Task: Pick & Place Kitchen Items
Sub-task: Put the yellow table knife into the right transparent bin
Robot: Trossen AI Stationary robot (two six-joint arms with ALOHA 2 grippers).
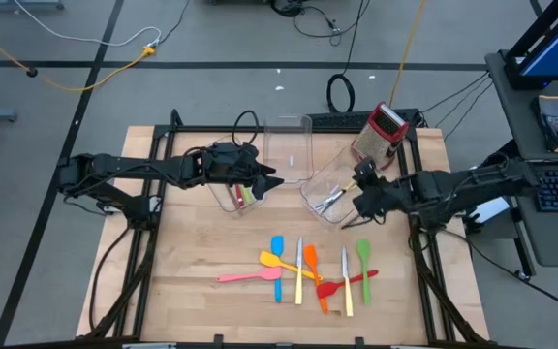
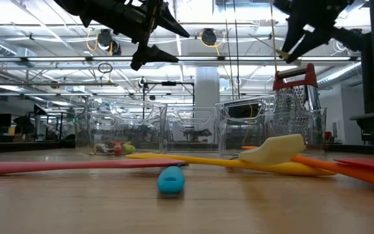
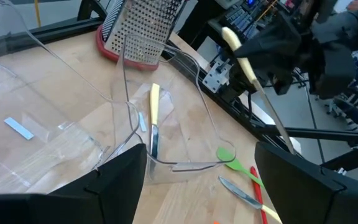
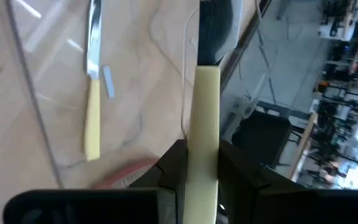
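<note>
A cream-handled metal piece of cutlery (image 4: 207, 106) is pinched by its handle between the fingers of the right gripper (image 1: 363, 200), which hangs above the table at the 3 o'clock edge of the tilted clear plastic bin on the right (image 1: 329, 191); the jaws are clenched on that handle. Inside this bin lies another cream-handled metal knife (image 3: 153, 118). At 6 o'clock from the bin, loose on the light wooden table (image 1: 192, 281), lie the remaining utensils: a pink spatula (image 1: 250, 276), a blue spatula (image 1: 277, 264), a yellow spatula (image 1: 284, 263), an orange spatula (image 1: 315, 274), a red spoon (image 1: 345, 283), a green spoon (image 1: 364, 255) and two more cream-handled pieces (image 1: 346, 281). At 1 to 2 o'clock from the right bin stands a red-and-silver box grater (image 1: 380, 133). The left gripper (image 1: 269, 180) hovers with jaws released over the left clear bin (image 1: 237, 198), which holds red and green items.
</note>
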